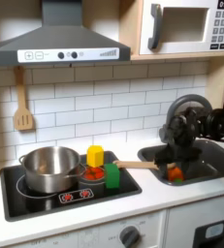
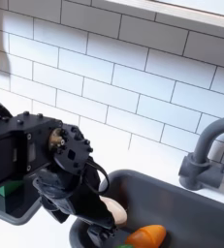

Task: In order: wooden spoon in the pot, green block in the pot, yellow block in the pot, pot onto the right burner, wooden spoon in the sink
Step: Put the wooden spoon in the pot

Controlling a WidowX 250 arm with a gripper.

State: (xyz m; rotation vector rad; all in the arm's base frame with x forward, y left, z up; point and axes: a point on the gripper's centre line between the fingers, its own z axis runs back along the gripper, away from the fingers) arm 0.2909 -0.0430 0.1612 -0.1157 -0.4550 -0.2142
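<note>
The wooden spoon [image 1: 141,165] lies across the counter between the cooktop and the sink, and its bowl [image 2: 112,208] is at the sink's edge. My black gripper [image 1: 170,168] is low over the spoon's bowl end. Its fingers [image 2: 88,231] look apart on either side of the neck, open. The steel pot [image 1: 50,167] stands on the left burner in the first exterior view. The yellow block [image 1: 95,155] and the green block [image 1: 112,175] stand on the right burner [image 1: 94,179], between the pot and the spoon handle.
An orange toy [image 2: 145,235] lies in the dark sink [image 2: 186,199] just below the gripper. A grey faucet [image 2: 207,153] rises at the sink's far side. A slotted spatula [image 1: 23,105] hangs on the tiled wall, with a hood and a microwave above.
</note>
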